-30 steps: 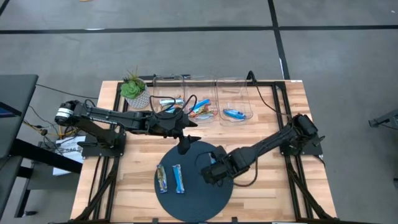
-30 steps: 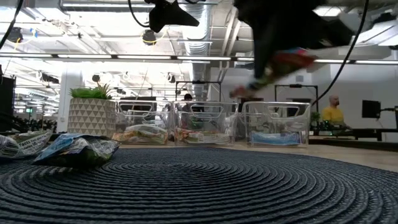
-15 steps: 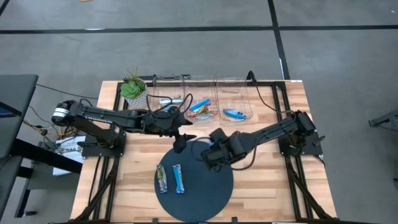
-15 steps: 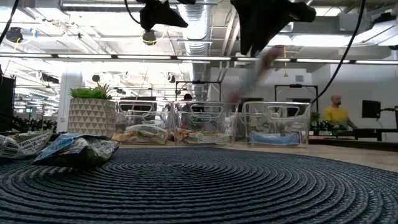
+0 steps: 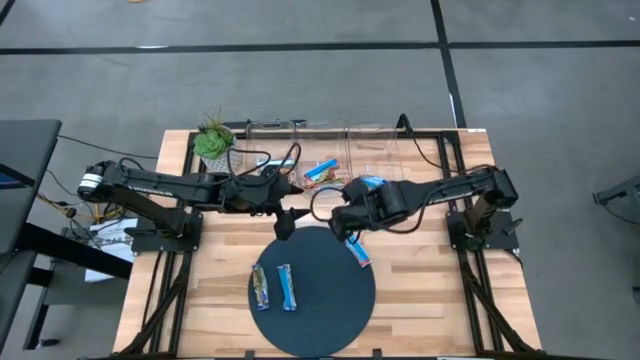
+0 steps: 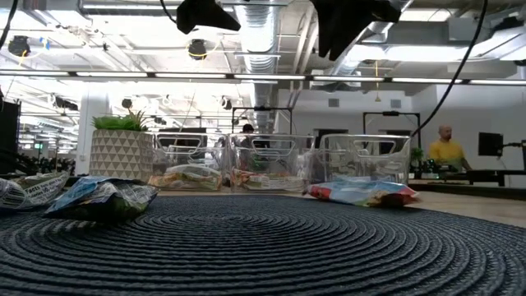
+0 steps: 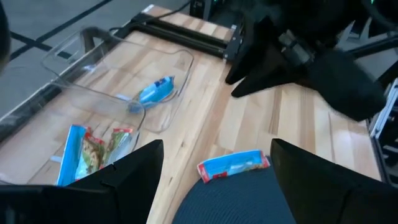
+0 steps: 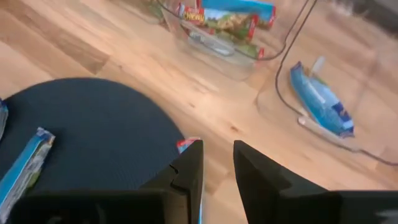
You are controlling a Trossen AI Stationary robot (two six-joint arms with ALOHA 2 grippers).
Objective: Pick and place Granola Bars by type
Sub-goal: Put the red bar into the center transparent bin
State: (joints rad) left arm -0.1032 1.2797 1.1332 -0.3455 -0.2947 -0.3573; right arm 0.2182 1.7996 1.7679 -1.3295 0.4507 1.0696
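One granola bar (image 5: 357, 250) in a blue wrapper with red ends lies flat on the right rim of the dark round mat (image 5: 320, 310), also seen in the left wrist view (image 7: 234, 167) and the low view (image 6: 362, 191). My right gripper (image 5: 341, 223) hangs above it, its fingers (image 8: 186, 171) a narrow gap apart with nothing between them. My left gripper (image 7: 211, 186) is wide open and hovers over the mat's far edge (image 5: 284, 222). Two more bars (image 5: 261, 287) (image 5: 287, 287) lie on the mat's left half.
Three clear bins stand in a row at the far side. The middle one (image 5: 325, 170) holds multicoloured bars (image 8: 227, 18). The right one (image 5: 378, 165) holds a blue bar (image 8: 320, 102). A potted plant (image 5: 215, 145) stands at the far left. Bare wood (image 5: 430, 280) lies right of the mat.
My right gripper has risen and swung from over the mat toward the bins at the far edge, turning as it went. The bar it carried has dropped out of its fingers and now lies flat on the mat's right rim.
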